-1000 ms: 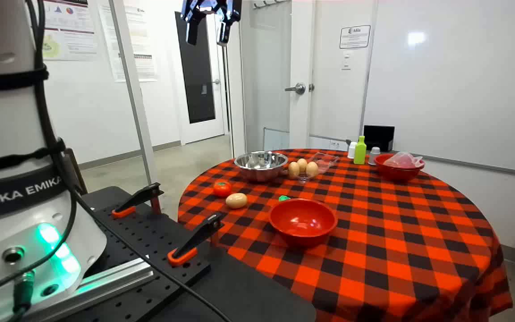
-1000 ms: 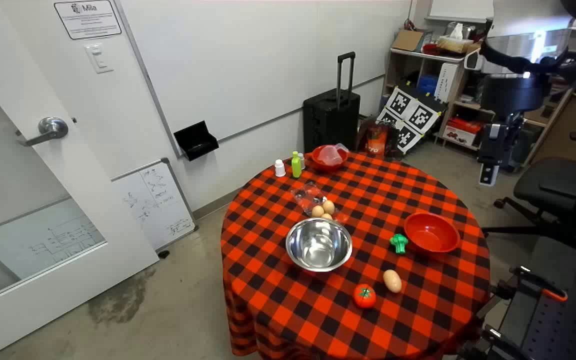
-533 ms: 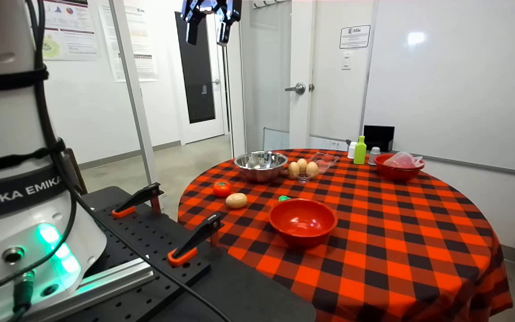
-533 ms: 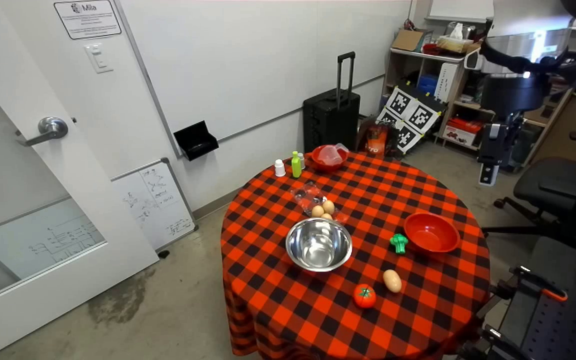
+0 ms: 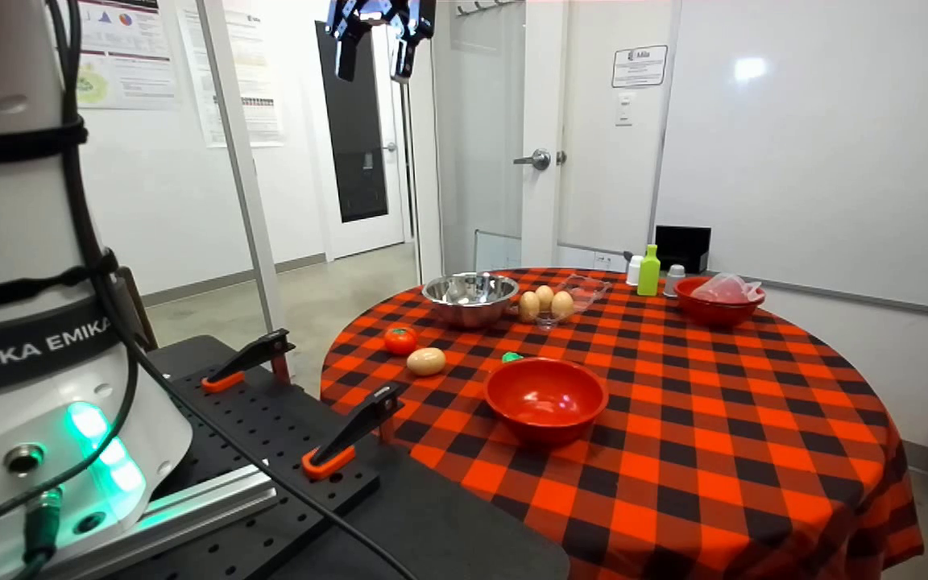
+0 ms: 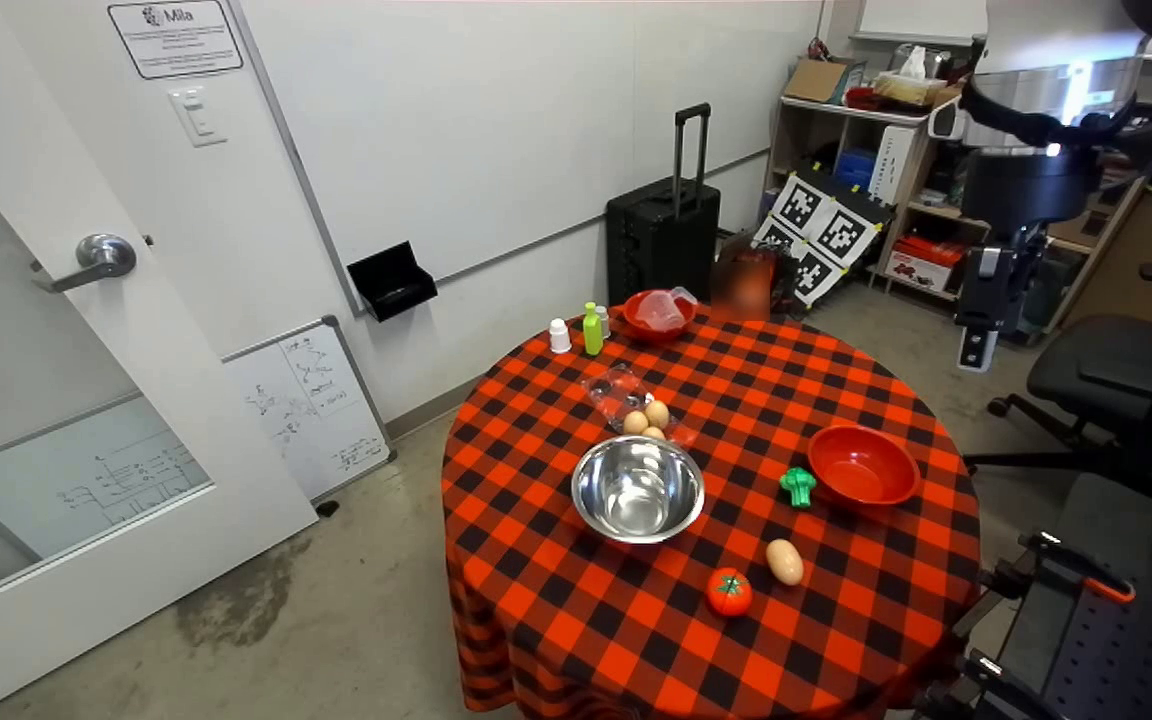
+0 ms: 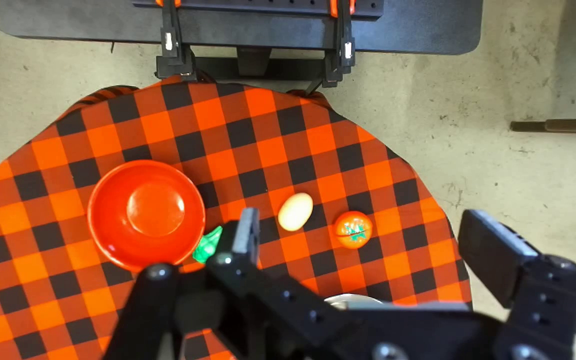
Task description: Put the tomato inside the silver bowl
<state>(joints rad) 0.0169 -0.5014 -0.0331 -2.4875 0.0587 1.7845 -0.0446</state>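
Still as before — end effector (image 5: 373, 74) spread wide; tomato (image 6: 729, 592) on tablecloth (image 6: 736, 400), apart from silver bowl (image 6: 638, 495).

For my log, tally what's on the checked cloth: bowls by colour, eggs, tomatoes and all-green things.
Silver bowl: 1
Red bowls: 2
Eggs: 4 visible
Tomato: 1
Green bottle: 1
Green broccoli-shaped piece: 1
Total: 10

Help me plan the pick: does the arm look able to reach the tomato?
Probably yes: the gripper hangs open and empty, nothing covers the tomato, and the nearest egg lies apart from it.
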